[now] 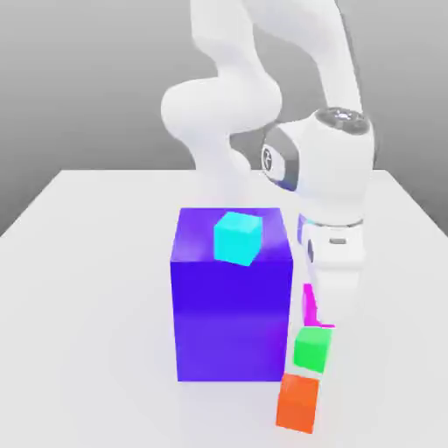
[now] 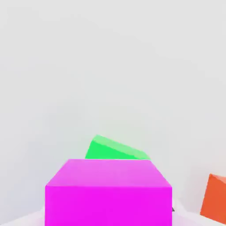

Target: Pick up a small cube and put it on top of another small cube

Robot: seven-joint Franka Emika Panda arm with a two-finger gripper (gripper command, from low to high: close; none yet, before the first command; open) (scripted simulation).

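Simulated robot lab, apparently, white robot arm (image 1: 324, 166), plain pale tabletop (image 1: 96, 297), blank grey backdrop (image 1: 87, 79)

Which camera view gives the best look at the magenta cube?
The hand view: there the magenta cube appears large, with two faces in plain sight, in front of part of the green cube. The exterior view gives just a strip of magenta, most of the cube being hidden behind the claw.
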